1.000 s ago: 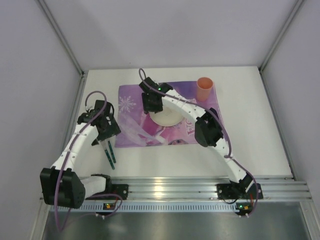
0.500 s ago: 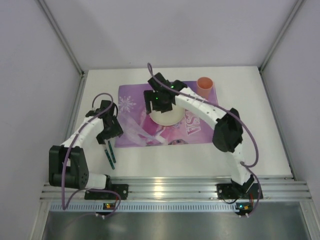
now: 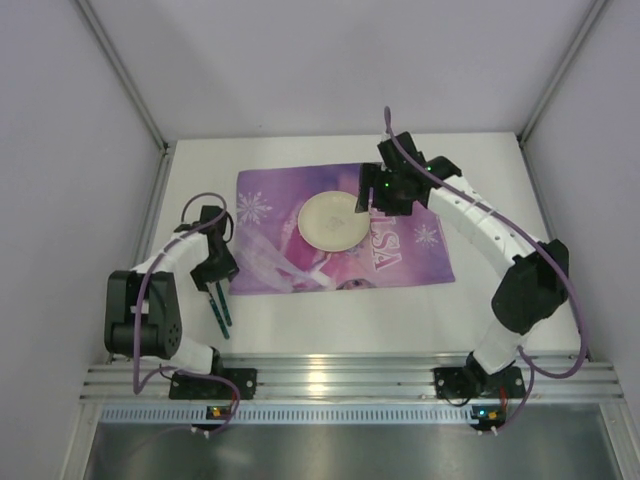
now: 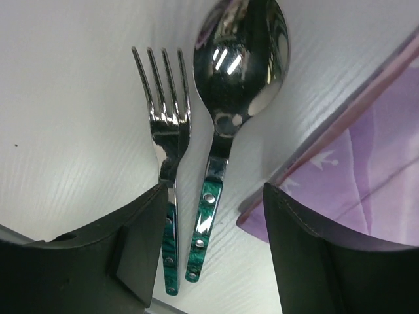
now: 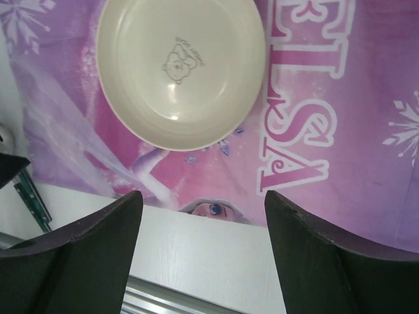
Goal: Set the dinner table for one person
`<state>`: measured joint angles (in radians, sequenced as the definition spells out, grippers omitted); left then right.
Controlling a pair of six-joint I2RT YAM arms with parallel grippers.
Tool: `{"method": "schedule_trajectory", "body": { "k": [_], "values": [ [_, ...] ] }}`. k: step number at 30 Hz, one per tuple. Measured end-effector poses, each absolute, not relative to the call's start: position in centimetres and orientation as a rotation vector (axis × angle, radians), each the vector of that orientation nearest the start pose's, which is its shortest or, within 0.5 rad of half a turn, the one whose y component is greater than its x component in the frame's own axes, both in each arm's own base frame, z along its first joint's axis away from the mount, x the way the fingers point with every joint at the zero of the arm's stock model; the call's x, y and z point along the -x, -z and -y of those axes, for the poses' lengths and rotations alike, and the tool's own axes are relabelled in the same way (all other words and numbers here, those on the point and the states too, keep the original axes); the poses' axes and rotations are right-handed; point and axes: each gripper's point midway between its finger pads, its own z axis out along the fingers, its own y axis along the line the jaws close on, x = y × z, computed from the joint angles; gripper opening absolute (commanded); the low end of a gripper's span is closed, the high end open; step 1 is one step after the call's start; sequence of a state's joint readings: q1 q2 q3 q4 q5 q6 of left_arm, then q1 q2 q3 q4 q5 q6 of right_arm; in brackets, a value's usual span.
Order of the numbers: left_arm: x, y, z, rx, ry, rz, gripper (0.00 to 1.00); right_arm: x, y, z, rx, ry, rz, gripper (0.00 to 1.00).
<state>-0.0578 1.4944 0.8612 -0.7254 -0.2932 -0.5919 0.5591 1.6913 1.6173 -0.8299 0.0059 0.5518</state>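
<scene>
The right arm has swung right, off the plate (image 3: 333,220), which now lies uncovered on the purple placemat (image 3: 400,262). The right fingers (image 3: 370,200) hang wide apart and empty. The left fingers (image 4: 215,190), also wide, hover over a fork (image 4: 163,111) and spoon (image 4: 239,59) lying side by side on the white desk (image 3: 330,312). The desk is enclosed by pale walls (image 3: 330,70), with aluminium rails (image 3: 330,375) along its near edge.

"ELSA" on the purple placemat (image 5: 366,78)
</scene>
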Motion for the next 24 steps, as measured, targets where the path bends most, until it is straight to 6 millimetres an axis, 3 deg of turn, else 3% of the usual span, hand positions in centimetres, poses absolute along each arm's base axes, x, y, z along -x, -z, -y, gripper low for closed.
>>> {"method": "schedule_trajectory", "body": {
  "k": [4,8,13,21,23,24],
  "values": [
    [-25.6,-2.5,-2.2,0.820,-0.298,-2.711,0.63,-35.2,-18.4,-22.6,-0.031,-0.412,-2.574,0.75],
    [-26.2,-1.9,-2.2,0.813,-0.293,-2.718,0.57,-35.5,-18.6,-22.0,-0.047,-0.420,-2.570,0.74],
    [-27.1,-1.7,-1.9,0.799,-0.261,-2.718,0.41,-35.7,-18.6,-21.7,-0.042,-0.430,-2.572,0.73],
    [-28.4,-1.6,-1.8,0.781,-0.249,-2.714,0.31,-36.2,-18.6,-20.8,-0.059,-0.429,-2.571,0.72],
    [-28.7,-1.5,-1.8,0.776,-0.249,-2.713,0.26,-36.3,-18.6,-20.6,-0.061,-0.427,-2.571,0.71],
    [-28.8,-1.5,-1.8,0.773,-0.250,-2.714,0.12,-36.3,-18.6,-20.5,-0.058,-0.426,-2.571,0.71]
  ]
}}
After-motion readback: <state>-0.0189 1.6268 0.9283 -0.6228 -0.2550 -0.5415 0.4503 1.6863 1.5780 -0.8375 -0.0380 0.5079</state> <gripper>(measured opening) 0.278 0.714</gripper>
